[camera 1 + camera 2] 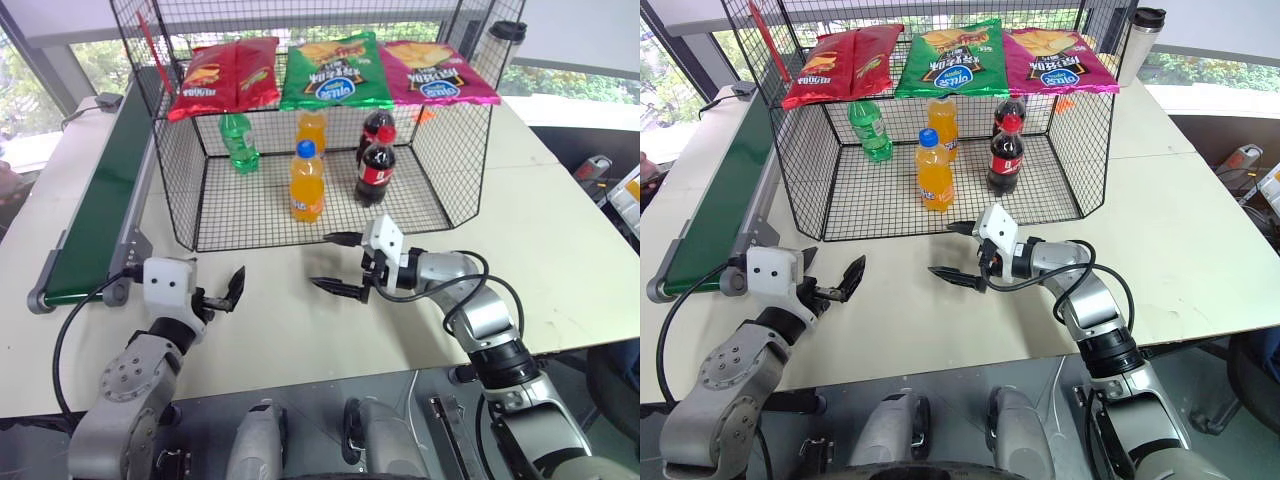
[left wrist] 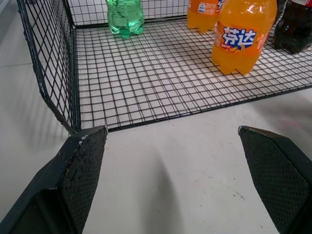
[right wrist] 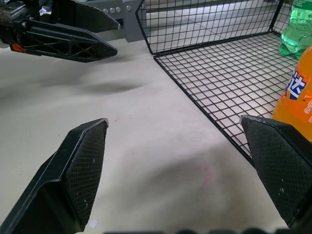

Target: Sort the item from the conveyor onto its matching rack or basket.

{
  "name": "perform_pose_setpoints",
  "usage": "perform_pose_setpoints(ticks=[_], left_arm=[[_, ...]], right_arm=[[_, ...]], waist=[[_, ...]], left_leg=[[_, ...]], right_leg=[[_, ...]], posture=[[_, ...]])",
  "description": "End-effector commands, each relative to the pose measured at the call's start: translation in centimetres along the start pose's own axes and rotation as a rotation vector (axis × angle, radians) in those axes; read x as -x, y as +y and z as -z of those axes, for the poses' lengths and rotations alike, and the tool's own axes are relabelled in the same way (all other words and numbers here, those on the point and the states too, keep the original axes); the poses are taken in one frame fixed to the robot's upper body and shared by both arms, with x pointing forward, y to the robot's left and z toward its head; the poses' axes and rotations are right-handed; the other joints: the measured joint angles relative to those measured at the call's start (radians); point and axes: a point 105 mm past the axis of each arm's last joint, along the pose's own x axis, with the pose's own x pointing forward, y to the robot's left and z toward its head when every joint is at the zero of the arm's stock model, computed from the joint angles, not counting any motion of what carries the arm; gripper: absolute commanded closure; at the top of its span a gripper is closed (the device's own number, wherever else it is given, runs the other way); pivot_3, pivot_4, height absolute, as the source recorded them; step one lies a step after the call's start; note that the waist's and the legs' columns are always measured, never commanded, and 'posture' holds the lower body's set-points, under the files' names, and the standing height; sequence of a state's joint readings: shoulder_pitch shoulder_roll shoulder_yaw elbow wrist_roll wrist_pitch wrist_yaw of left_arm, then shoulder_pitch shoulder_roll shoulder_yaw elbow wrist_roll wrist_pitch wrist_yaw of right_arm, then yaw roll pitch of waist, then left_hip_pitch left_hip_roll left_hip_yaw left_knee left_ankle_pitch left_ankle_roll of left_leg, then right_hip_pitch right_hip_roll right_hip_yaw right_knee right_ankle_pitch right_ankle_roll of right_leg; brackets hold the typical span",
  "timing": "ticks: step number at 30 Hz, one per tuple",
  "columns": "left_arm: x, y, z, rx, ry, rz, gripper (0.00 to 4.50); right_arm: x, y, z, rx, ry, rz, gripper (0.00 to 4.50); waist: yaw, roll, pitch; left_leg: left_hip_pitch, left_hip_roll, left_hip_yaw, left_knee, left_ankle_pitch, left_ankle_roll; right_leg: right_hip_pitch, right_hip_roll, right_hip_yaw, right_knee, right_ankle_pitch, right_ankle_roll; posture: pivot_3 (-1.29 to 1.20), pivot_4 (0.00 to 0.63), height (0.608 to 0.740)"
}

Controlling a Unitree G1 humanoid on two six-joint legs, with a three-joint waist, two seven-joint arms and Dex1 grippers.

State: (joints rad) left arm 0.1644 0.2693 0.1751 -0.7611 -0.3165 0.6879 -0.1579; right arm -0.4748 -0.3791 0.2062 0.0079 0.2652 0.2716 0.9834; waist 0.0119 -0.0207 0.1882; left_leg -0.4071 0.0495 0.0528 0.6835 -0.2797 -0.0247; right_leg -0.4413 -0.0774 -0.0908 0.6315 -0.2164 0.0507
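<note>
Both grippers hang empty over the white table in front of the cage (image 1: 180, 170): the left gripper (image 1: 222, 295) has its fingers spread wide and aims toward the cage's near left corner, and the right gripper (image 1: 338, 264), turned across toward the left one, is just as wide apart with nothing between its pads. The conveyor (image 1: 95, 200) along the left side carries nothing on its belt. The green bottle (image 1: 238, 142) stands upright on the mesh floor at the back left of the cage, beside two orange bottles (image 1: 307, 180) and two cola bottles (image 1: 375, 170); its cap looks green or yellowish, too small to call. So the sorting step appears finished or waiting. The next move calls for holding clear until another item arrives on the belt.
</note>
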Motion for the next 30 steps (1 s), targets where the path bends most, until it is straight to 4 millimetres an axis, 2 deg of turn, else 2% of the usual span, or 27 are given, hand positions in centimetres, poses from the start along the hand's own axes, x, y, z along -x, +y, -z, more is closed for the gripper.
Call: perform_pose_setpoints(ticks=[1,5,9,15,19,30], left_arm=[[1.0,1.6,-2.5,-0.019,-0.101,-0.093,0.04],[2.5,5.0,-3.0,-0.025,-0.132,-0.256,0.04],[4.1,7.9,-3.2,-0.017,-0.144,-0.381,0.04],[5.6,11.2,-3.4,0.011,-0.156,-0.493,0.04],[6.0,12.1,-3.5,0.011,-0.158,-0.516,0.04],[5.9,12.3,-3.2,0.045,-0.151,-0.514,0.04]], right_arm=[[0.4,0.7,-2.3,0.038,-0.070,-0.059,0.00],[0.4,1.7,-3.0,0.020,-0.110,-0.126,0.00],[0.1,1.9,-4.1,0.002,-0.161,-0.142,0.00],[-0.8,1.8,-4.8,0.008,-0.199,-0.132,0.00],[-1.0,1.6,-5.1,0.015,-0.220,-0.110,0.00],[-0.7,1.6,-4.8,0.020,-0.213,-0.098,0.00]], waist=[[0.000,0.000,0.000],[-0.002,0.000,0.000],[-0.001,0.000,0.000],[0.000,0.000,0.000],[-0.001,0.000,0.000],[-0.001,0.000,0.000]], left_leg=[[0.000,0.000,0.000,0.000,0.000,0.000],[0.000,0.000,0.000,0.000,0.000,0.000],[0.000,0.000,0.000,0.000,0.000,0.000],[0.000,0.000,0.000,0.000,0.000,0.000],[0.000,0.000,0.000,0.000,0.000,0.000],[0.000,0.000,0.000,0.000,0.000,0.000]], right_leg=[[0.000,0.000,0.000,0.000,0.000,0.000],[0.000,0.000,0.000,0.000,0.000,0.000],[0.000,0.000,0.000,0.000,0.000,0.000],[0.000,0.000,0.000,0.000,0.000,-0.001],[0.000,0.000,0.000,0.000,0.000,0.000],[0.000,0.000,0.000,0.000,0.000,-0.001]], posture=[[0.00,0.150,0.740],[0.00,0.150,0.740],[0.00,0.150,0.740],[0.00,0.150,0.740],[0.00,0.150,0.740],[0.00,0.150,0.740]])
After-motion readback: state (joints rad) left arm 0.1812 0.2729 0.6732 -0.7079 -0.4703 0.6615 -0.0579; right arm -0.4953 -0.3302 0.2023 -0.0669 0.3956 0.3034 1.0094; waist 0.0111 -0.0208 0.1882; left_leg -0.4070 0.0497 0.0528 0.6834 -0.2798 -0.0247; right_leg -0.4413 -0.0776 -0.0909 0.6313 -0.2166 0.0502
